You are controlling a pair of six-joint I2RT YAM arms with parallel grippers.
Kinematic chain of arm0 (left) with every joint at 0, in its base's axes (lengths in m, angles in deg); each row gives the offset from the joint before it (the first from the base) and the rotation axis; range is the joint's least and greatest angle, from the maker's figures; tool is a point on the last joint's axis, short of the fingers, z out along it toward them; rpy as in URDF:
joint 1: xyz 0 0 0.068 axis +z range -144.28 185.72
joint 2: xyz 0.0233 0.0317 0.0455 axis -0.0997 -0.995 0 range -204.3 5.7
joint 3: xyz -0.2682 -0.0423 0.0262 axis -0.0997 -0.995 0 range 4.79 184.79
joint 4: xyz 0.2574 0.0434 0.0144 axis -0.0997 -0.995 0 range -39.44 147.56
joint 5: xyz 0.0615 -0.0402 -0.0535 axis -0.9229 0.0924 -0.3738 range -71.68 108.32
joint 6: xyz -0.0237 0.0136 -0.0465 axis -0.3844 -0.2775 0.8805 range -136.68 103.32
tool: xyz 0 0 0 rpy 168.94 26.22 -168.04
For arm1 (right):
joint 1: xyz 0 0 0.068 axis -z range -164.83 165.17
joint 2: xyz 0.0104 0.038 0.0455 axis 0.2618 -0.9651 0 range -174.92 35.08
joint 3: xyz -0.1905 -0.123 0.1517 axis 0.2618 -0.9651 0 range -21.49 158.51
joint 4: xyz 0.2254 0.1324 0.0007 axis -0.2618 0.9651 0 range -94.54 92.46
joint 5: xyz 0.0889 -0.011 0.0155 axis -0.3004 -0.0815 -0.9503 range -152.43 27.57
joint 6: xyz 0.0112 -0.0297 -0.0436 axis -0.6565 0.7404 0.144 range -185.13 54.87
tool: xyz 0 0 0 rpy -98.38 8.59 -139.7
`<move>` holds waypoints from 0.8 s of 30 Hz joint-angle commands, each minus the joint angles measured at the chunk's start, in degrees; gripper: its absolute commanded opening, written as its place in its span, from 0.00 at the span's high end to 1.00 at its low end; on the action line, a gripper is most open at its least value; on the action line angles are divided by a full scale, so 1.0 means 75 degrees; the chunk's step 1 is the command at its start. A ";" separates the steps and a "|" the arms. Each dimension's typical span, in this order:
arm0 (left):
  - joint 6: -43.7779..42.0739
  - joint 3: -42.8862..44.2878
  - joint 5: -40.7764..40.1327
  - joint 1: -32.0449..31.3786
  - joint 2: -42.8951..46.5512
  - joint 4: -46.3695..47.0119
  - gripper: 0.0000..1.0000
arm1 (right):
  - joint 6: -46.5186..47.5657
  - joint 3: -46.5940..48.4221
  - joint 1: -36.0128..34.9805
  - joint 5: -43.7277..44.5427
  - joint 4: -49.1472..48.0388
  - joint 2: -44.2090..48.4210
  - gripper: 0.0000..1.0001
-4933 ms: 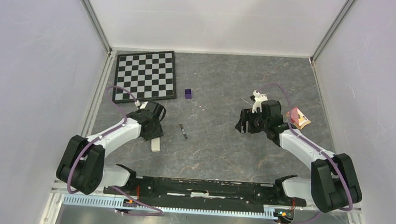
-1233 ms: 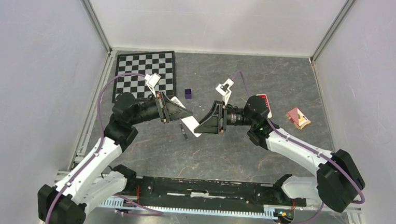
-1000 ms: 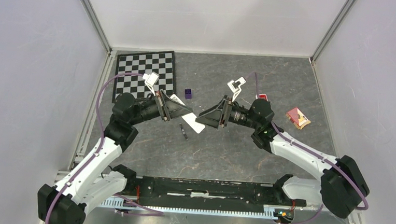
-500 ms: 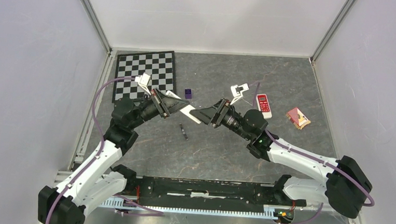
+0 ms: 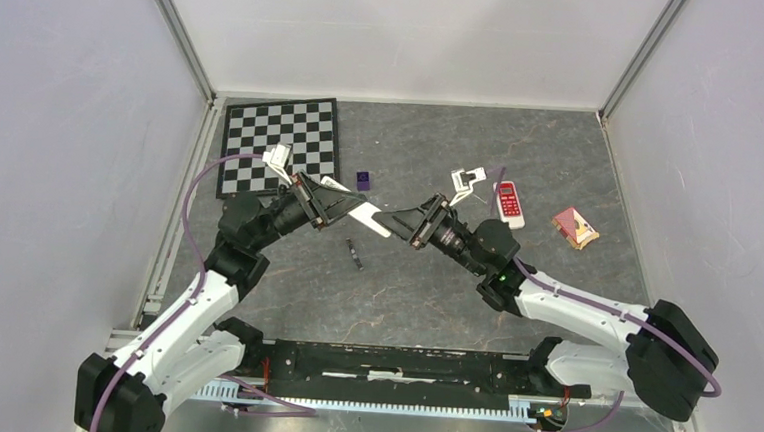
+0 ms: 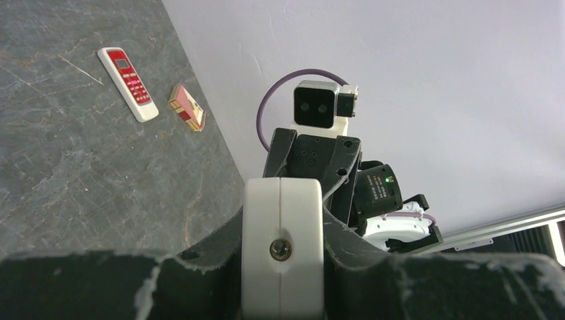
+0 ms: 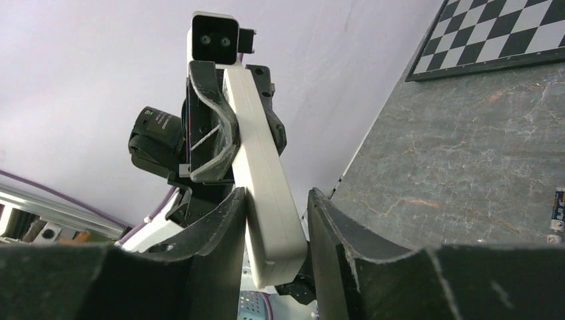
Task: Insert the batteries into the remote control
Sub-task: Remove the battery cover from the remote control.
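The white remote control (image 5: 368,216) hangs in the air above the table's middle, held between both arms. My left gripper (image 5: 347,205) is shut on its far-left part; in the left wrist view the remote control (image 6: 281,227) fills the jaws end-on. My right gripper (image 5: 394,221) is closing round the other end. In the right wrist view the remote control (image 7: 263,173) touches one finger and sits a hair from the other. The batteries (image 5: 356,254) lie on the table below, end to end, also at the right wrist view's edge as batteries (image 7: 558,203).
A chessboard (image 5: 282,145) lies at the back left, with a small purple cube (image 5: 363,181) beside it. A red-faced remote (image 5: 507,204) and a snack packet (image 5: 576,228) lie at the right. White walls enclose the table on three sides.
My right gripper slid onto the remote control's free end and its jaws narrowed from wide open to nearly closed round it. The left gripper took a new hold and rose high above the table.
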 commanded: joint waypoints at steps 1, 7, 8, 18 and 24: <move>0.0635 0.0469 -0.0117 -0.0006 0.0178 0.1019 0.98 | 0.0222 -0.0584 0.0113 -0.0070 0.0190 0.0196 0.59; 0.0276 0.0887 -0.0045 0.0010 0.0109 0.0305 0.98 | 0.0367 -0.0880 0.0318 -0.0428 0.0094 0.0366 0.63; 0.0283 0.0885 -0.0047 0.0004 0.0110 0.0300 0.98 | 0.0359 -0.0879 0.0321 -0.0445 0.0082 0.0350 0.63; -0.0063 0.0560 -0.0190 0.0001 0.0113 0.0110 0.98 | 0.0460 -0.0425 0.0353 -0.0685 -0.0083 0.0288 0.17; -0.0231 0.0472 -0.0113 0.0003 -0.0047 0.0067 0.98 | 0.0441 0.0104 0.0356 -0.0953 -0.0293 0.0111 0.04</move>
